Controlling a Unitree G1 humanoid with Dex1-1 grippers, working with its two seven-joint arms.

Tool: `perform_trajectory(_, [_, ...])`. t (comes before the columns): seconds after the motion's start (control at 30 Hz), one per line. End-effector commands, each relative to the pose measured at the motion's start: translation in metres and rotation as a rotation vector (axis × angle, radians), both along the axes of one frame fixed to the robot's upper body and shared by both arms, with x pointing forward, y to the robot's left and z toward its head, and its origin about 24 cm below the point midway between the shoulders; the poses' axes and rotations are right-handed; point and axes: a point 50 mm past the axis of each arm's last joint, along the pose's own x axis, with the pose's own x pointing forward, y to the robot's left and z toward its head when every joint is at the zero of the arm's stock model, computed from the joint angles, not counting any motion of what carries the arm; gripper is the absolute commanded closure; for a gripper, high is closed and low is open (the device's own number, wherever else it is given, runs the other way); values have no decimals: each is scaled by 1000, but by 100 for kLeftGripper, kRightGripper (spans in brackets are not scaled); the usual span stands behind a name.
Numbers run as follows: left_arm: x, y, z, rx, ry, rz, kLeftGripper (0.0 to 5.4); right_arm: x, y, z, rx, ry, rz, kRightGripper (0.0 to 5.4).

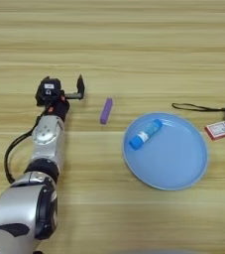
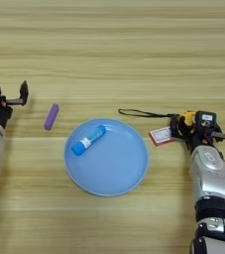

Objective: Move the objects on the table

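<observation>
Left eye view: the left arm reaches up the left side of the table (image 1: pixel 134 44), and its end effector (image 1: pixel 73 92) sits just left of the bar (image 1: pixel 106 110). One black finger (image 1: pixel 80 86) stands out to the right, well clear of the black body, so the end effector looks open and holds nothing. The purple bar lies nearly upright on the bare wood, apart from the finger and just up and left of the plate (image 1: pixel 183 171). The blue plate carries a blue-and-white tube (image 1: pixel 145 134) lying aslant in its upper left part. At the right edge, a thin black strap (image 1: pixel 196 107) runs across the wood toward a dark shape, with part of the red-and-white box (image 1: pixel 217 130) showing just beside the plate's right rim.

Right eye view: the right arm comes up the right side, and its end effector (image 2: pixel 183 128) is at the tape measure (image 2: pixel 187 117), whose yellow body shows among the black fingers. Whether those fingers are closed on it I cannot tell. The strap trails left from the tape measure over the wood above the plate. The box lies flat between the plate's rim and the right end effector, touching or nearly touching the fingers.
</observation>
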Motion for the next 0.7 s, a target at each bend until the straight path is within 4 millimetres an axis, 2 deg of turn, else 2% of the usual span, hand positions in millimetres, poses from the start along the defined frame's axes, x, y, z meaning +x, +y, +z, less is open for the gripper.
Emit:
perform_trajectory(0.03, [4,1,7,10,-23,0,2,2,2,-1,18,14,3,0])
perform_trajectory(0.13, [4,1,7,11,-24,0,2,2,2,-1,16,13,2,0])
perform_trajectory(0.4, [4,1,6,12,-23,0,0,2,1,-1,8,12,1,85])
perform_trajectory(0.7, [3,2,6,13,-24,3,0,2,1,0,14,4,-1,87])
